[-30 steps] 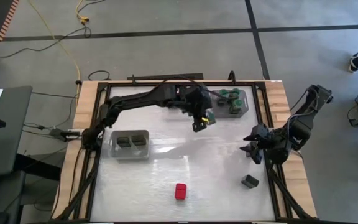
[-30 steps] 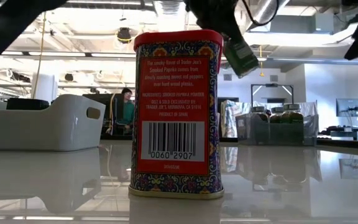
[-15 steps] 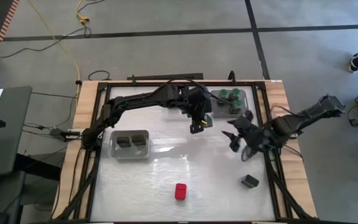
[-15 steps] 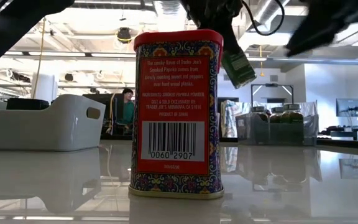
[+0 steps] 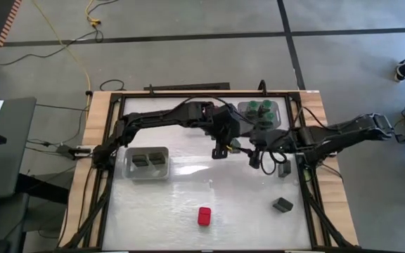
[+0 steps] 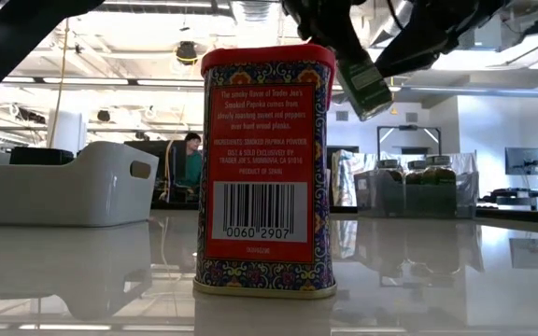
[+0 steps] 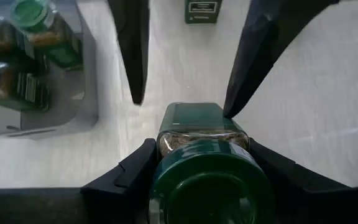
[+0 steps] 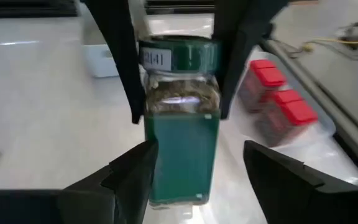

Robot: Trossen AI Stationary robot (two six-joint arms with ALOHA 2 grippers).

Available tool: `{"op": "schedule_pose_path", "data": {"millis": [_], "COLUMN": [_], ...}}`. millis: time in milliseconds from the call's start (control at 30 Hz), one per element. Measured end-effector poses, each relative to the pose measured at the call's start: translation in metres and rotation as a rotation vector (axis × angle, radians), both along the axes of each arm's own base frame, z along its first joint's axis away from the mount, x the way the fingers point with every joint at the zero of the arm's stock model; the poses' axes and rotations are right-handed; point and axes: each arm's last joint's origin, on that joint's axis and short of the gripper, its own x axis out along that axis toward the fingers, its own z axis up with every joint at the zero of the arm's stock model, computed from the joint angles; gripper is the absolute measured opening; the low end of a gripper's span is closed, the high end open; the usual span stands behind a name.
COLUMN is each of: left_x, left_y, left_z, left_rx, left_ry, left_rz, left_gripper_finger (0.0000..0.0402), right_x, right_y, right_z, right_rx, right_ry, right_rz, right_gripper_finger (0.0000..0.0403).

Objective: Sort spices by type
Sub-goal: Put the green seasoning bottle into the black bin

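With the left gripper (image 5: pixel 225 145) clamped on the green-lidded glass spice jar (image 7: pixel 206 163) in the air mid-table, and the right gripper (image 8: pixel 188 163) spread open around its 2 sides, the right should close squarely first - only then may the left release.

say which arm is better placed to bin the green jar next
Likely right: the open right gripper flanks the jar in the left gripper, and the green-jar tray lies on its side.
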Motion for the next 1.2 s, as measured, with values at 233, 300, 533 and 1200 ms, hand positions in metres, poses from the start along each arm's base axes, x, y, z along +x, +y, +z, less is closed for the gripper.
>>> {"op": "schedule_pose_path", "data": {"millis": [233,300,533,1200], "left_x": [0.0,0.001,0.004,0.006], "left_y": [-0.013,-0.015,-0.024,-0.027], "left_z": [0.0,-0.001,0.003,0.003], "left_rx": [0.045,0.047,0.047,0.012], "left_ry": [0.008,0.009,-0.037,-0.053], "left_rz": [-0.003,-0.002,-0.009,0.032], "left_gripper_finger": [0.0196,0.0196,0.0196,0.0196], "right_x": [0.007,0.01,0.013,0.007], "right_y": [0.001,0.003,0.003,0.007], "right_z": [-0.003,-0.005,-0.007,-0.017], "right_rx": [0.059,0.066,0.092,0.081], "right_ry": [-0.007,0.001,-0.003,0.117], "right_rz": [0.052,0.068,0.06,0.105], "right_gripper_finger": [0.0276,0.0276,0.0276,0.0216]}}
